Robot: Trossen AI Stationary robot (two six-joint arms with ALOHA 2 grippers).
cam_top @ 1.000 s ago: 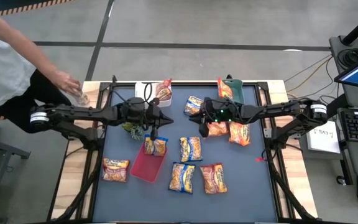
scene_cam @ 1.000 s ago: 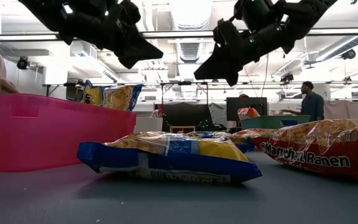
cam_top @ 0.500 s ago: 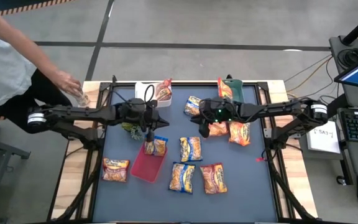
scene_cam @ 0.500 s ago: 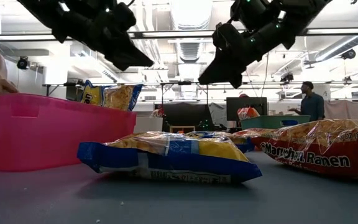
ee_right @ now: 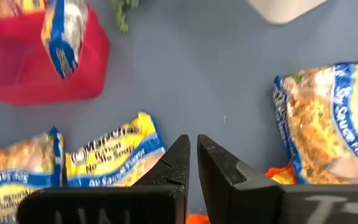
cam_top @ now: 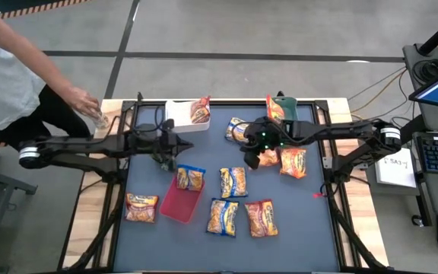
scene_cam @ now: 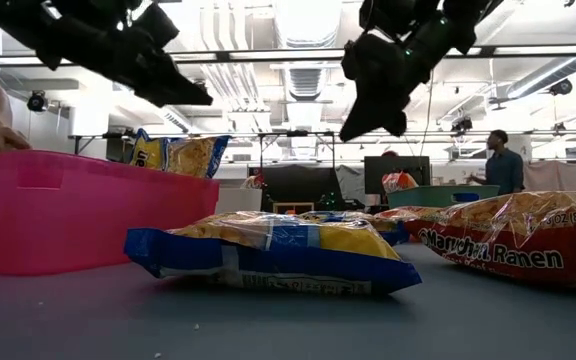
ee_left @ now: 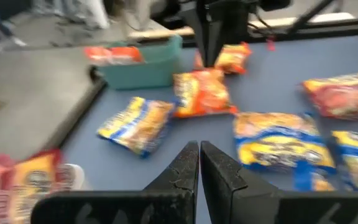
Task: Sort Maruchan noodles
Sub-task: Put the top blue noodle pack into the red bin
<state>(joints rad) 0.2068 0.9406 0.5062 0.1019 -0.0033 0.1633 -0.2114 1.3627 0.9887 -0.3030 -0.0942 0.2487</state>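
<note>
While aloft, both tools (cam_top: 175, 162) (cam_top: 251, 161) empty-handed

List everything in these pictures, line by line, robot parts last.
blue-trimmed Maruchan packets: four, yellow and blue, on the mat's middle, one standing at the red tray's end
red or orange-trimmed Maruchan packets: six, one in the white bin, one in the teal bin, two under the right arm, two near the front
red tray: one, red, front left of the mat
white bin: one, white, back left
teal bin: one, teal, back right
green plant: one, green, by the left arm
person's hand: one, at the table's back left corner
left gripper: one, dark, shut, empty, above the mat's left
right gripper: one, dark, shut, empty, above the orange packets
</note>
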